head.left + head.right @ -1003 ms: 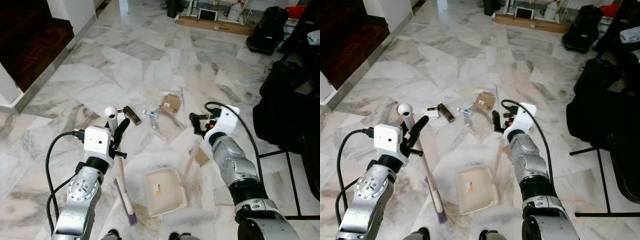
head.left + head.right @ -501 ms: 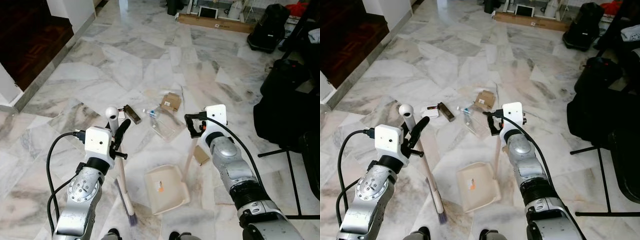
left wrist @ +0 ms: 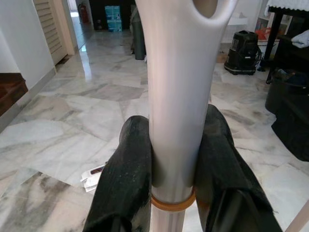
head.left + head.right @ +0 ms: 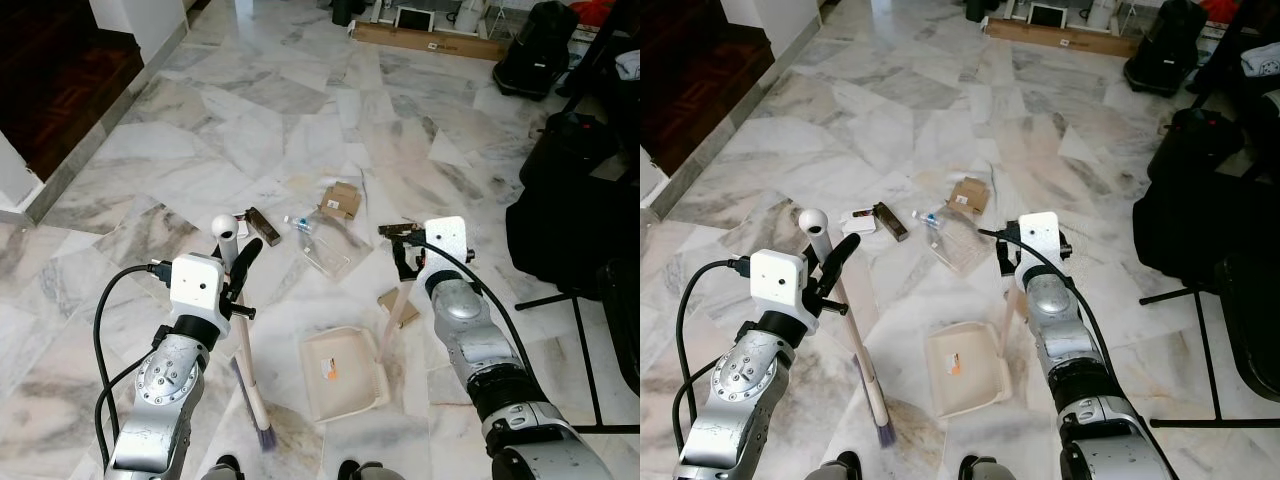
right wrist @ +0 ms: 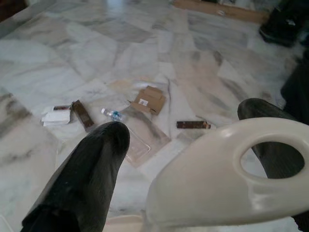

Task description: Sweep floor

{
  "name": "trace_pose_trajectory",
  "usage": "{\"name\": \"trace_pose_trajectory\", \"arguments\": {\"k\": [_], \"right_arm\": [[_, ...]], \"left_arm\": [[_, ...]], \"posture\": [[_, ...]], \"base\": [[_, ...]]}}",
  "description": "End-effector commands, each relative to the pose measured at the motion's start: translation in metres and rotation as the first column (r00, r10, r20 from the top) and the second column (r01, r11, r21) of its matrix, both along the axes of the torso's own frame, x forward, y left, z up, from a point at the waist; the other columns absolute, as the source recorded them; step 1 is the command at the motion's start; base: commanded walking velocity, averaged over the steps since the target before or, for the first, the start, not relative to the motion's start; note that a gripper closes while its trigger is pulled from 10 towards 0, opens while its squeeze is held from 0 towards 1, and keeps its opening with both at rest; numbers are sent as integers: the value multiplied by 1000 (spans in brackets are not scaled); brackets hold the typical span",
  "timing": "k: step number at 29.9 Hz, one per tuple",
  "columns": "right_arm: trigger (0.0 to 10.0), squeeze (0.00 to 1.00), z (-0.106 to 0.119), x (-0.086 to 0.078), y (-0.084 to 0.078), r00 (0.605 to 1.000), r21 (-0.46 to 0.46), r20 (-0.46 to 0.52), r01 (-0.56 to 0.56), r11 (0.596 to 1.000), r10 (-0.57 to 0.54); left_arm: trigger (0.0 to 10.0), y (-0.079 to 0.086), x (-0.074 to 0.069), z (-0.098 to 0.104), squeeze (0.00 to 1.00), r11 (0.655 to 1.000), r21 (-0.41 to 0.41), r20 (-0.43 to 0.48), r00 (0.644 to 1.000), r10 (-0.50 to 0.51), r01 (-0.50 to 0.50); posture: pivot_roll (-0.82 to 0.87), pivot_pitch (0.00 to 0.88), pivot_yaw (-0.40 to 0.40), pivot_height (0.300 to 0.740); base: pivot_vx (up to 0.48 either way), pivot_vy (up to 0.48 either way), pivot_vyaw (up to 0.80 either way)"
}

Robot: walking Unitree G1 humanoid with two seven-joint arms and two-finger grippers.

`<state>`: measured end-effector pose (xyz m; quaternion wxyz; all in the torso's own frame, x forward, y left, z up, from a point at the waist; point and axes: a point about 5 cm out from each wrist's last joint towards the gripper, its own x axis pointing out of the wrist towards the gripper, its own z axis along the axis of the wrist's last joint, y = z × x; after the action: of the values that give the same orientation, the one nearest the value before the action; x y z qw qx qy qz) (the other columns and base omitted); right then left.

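The broom (image 4: 243,345) is clamped upright by the left gripper (image 3: 173,159), just left of the dustpan (image 4: 343,374). The dustpan's handle appears loosely held between the parted fingers of the right gripper (image 4: 404,262). Litter (image 4: 325,247) is scattered beyond the dustpan.

Even, bright daylight covers the marble floor (image 4: 300,120), which shows a soft sheen beyond the scattered litter. Left of the floor, the dark wood step (image 4: 50,70) lies in deep shade. Head views are sharp. In the right wrist view, the near fingers (image 3: 125,188) and dustpan handle are blurred.
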<state>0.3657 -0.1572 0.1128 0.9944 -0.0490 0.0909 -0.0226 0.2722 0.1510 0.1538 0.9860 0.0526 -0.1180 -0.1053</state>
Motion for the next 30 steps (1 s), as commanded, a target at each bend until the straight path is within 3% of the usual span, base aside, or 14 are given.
{"name": "trace_pose_trajectory", "arguments": {"k": [1, 5, 10, 16, 21, 23, 30], "right_arm": [[10000, 0, -8, -1, -7, 996, 77, -56, 76, 994, -72], [10000, 0, -8, -1, -12, 989, 177, -61, 141, 974, -132], [10000, 0, -1, 0, -22, 979, 203, -22, 202, 958, -202], [10000, 0, -2, 0, -21, 980, 202, -32, 197, 959, -195], [10000, 0, -7, -1, -14, 989, 202, -46, 146, 968, -140], [10000, 0, -14, -3, -7, 994, 174, -83, 82, 981, -68], [10000, 0, -17, -5, -6, 995, 165, -94, 58, 985, -43]], "left_arm": [[10000, -2, -4, 7, 0, 1000, 14, 28, 999, -17, 16], [10000, -2, -4, 7, 0, 1000, 16, 29, 999, -17, 16], [10000, -2, -4, 8, 0, 1000, 17, 32, 999, -17, 17], [10000, -2, -4, 8, 0, 1000, 18, 30, 999, -19, 19], [10000, -2, -3, 8, 0, 1000, 19, 32, 999, -21, 20], [10000, -2, -3, 8, 0, 1000, 20, 32, 999, -20, 20], [10000, -3, -3, 8, 0, 1000, 18, 31, 999, -22, 21]], "posture": [[-13, 209, -50, 740], [-11, 209, -49, 740], [-12, 204, -47, 740], [-12, 203, -48, 740], [-12, 203, -48, 740], [-9, 202, -47, 740], [-11, 204, -47, 740]], "base": [[0, 0, 0], [0, 0, 0], [0, 0, 0], [0, 0, 0], [0, 0, 0], [0, 0, 0], [0, 0, 0]]}}
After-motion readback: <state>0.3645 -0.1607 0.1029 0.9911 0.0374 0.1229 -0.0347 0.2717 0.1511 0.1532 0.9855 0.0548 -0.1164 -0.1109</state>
